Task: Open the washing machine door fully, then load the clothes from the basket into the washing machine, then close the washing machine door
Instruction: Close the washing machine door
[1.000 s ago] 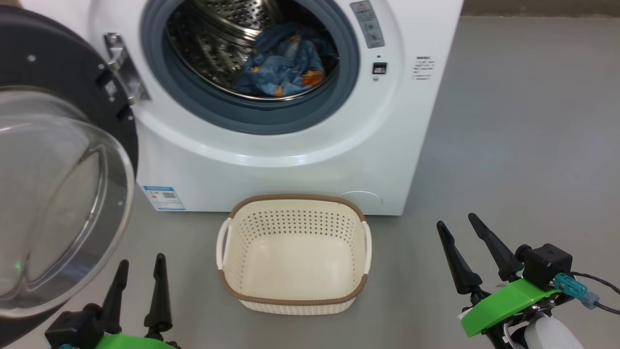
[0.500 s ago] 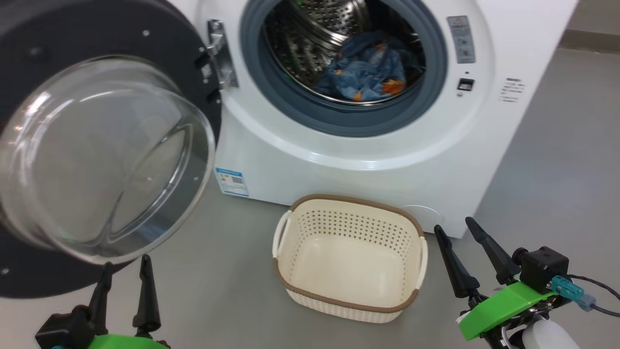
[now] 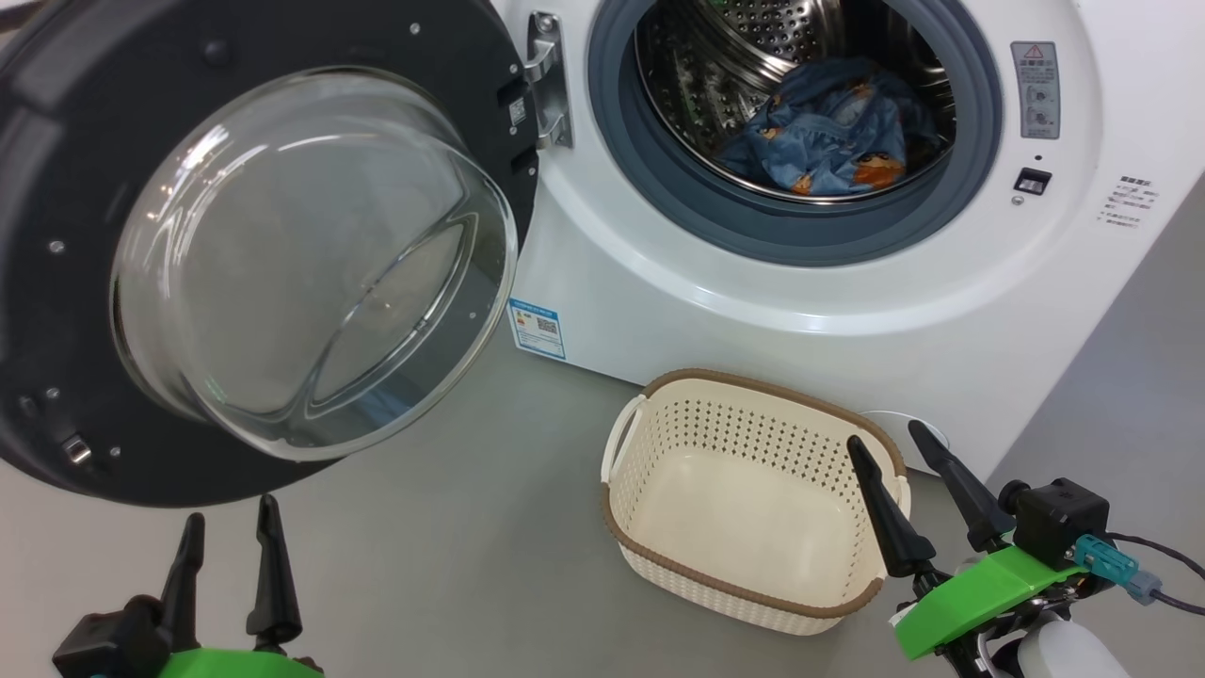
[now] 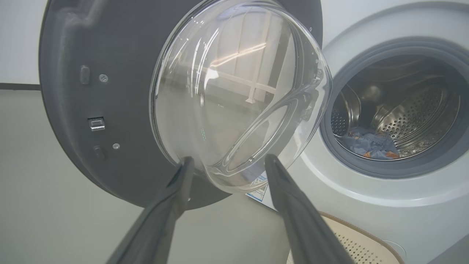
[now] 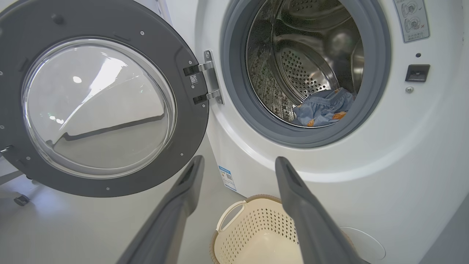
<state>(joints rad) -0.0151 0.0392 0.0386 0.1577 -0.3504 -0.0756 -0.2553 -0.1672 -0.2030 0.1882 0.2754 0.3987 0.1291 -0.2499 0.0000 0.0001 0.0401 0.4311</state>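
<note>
Clothes [image 3: 828, 127] in washing machine [image 3: 753, 282], basket [image 3: 734, 443] beside it; left hand [image 3: 232, 508], right hand [image 3: 885, 433] both splayed.

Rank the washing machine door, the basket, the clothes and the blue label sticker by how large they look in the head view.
1. washing machine door, open toward the camera, which enlarges it
2. basket
3. clothes, deeper in the drum
4. blue label sticker

The big round black washing machine door [image 3: 264, 254] with its clear glass bowl hangs wide open beside the big white washing machine [image 3: 753, 311]. Soft blue clothes [image 3: 828, 132] with orange pictures lie in the steel drum [image 3: 706, 75]. The cream plastic basket [image 3: 753, 381] sits on the grey floor [image 3: 452, 527]. The left end effector [image 3: 231, 508] and right end effector [image 3: 883, 433] have fingers apart.
</note>
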